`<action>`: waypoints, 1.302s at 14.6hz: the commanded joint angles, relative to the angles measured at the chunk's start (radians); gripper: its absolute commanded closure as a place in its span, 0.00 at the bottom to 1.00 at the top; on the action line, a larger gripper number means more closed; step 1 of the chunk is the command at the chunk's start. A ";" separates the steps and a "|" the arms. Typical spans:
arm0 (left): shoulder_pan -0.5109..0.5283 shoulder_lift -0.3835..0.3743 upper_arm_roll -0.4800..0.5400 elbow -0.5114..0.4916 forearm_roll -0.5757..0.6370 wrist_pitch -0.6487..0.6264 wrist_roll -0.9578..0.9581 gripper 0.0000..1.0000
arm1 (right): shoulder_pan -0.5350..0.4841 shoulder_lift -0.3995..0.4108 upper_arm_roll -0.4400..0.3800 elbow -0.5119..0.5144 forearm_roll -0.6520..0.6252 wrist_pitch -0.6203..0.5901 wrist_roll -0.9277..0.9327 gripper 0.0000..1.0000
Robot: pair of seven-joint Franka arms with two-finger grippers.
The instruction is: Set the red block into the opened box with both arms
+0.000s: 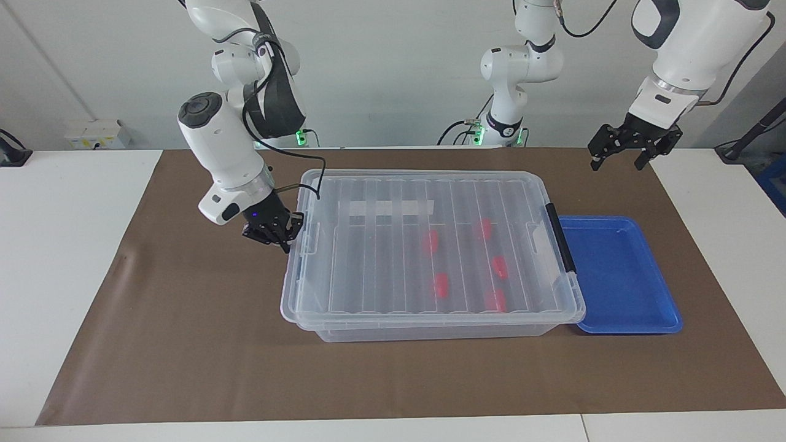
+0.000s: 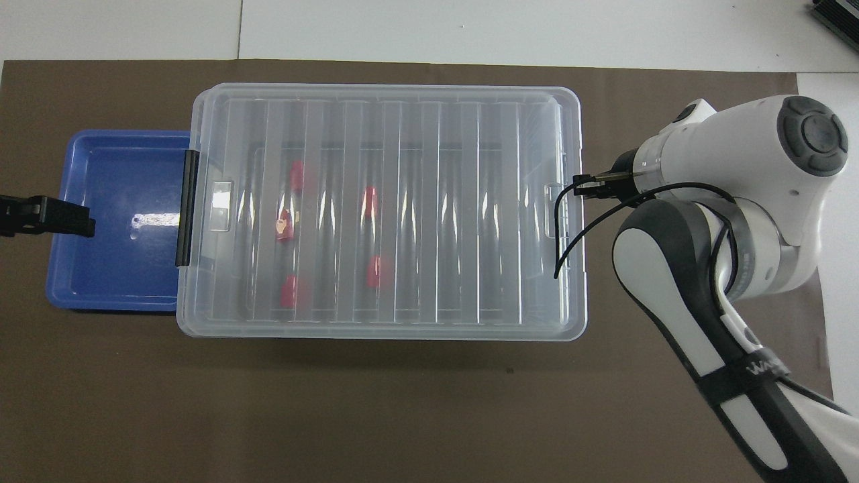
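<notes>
Currently the large clear translucent plastic storage box (image 1: 430, 319) sits mid-tabletop on a brown paper mat (image 1: 184, 344), and its ribbed clear lid (image 1: 393, 245) lies on top. The lid sits slightly skewed, overhanging the box rim at the right arm's end. A black handle bar (image 1: 560, 238) runs along the box end toward the left arm, and a white label (image 1: 388, 209) shows through the lid.

Five small bright red plastic blocks lie inside the box, seen through the lid, all in the half toward the left arm's end. In the facing view one red block (image 1: 431, 242) sits at about 9 o'clock from another (image 1: 485, 228). Three more lie farther from the robots (image 1: 440, 285) (image 1: 499, 266) (image 1: 495, 300).

A shallow blue plastic tray (image 1: 620, 276) rests just beside the box at the handle end, at 3 o'clock from it in the facing view.

Right pincer (image 1: 277, 233) is low at the lid's edge at the right arm's end, at 9 o'clock of the box in the facing view. Its fingertips are pinched together at the lid's tab; whether they actually hold the tab, cannot tell.

Left pincer (image 1: 632, 147) hangs up in the air over the mat, spread wide, holding nothing. It is at about 12 o'clock from the tray in the facing view.
</notes>
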 commanded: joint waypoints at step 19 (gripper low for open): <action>0.004 -0.006 0.017 0.036 0.015 -0.056 0.053 0.00 | -0.143 -0.170 -0.014 0.136 -0.212 -0.424 0.028 0.00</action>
